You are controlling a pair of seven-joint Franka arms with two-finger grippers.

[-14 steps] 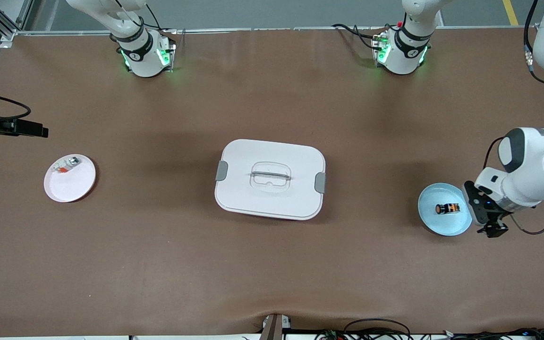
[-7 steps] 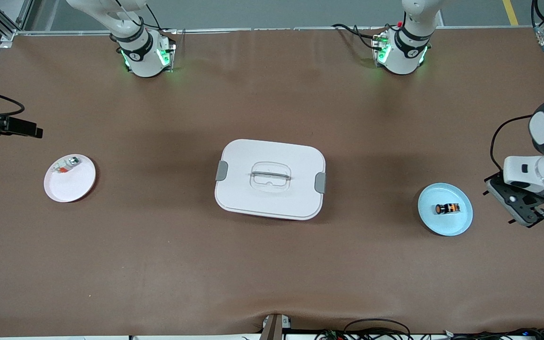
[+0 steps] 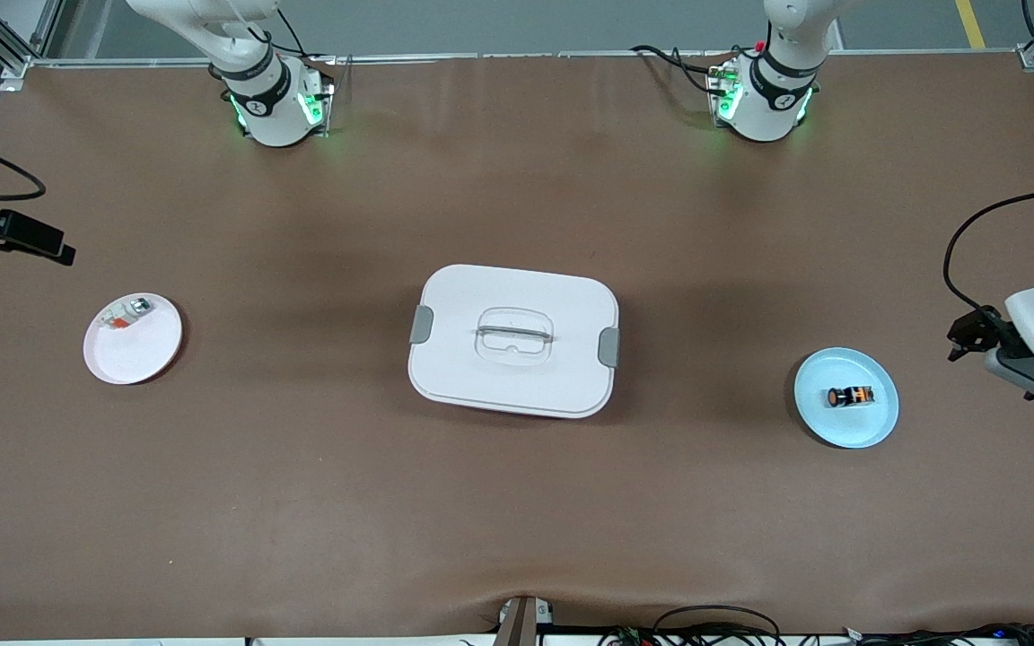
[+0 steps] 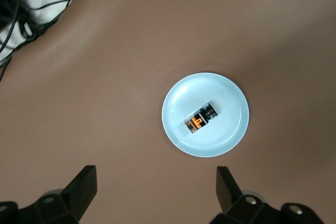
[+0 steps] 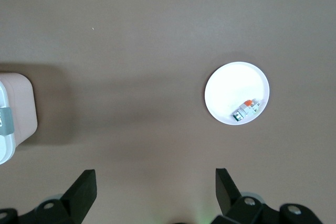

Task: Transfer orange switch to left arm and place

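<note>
We see the orange switch [image 4: 202, 118] lying on its side on the blue plate [image 4: 178, 98]. Our left gripper [image 4: 152, 192] is up beside the plate, jaws wide open, nothing held. Right gripper [image 5: 152, 192] waits far off, open too.

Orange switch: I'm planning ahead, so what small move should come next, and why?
Probably keep drawing the left end effector up and away from the blue plate. The orange switch lies loose on that plate, and the left end effector is open but off to the side, at the left arm's end of the table. The right end effector waits open above the table near the white plate. The box sits between the plates.
</note>
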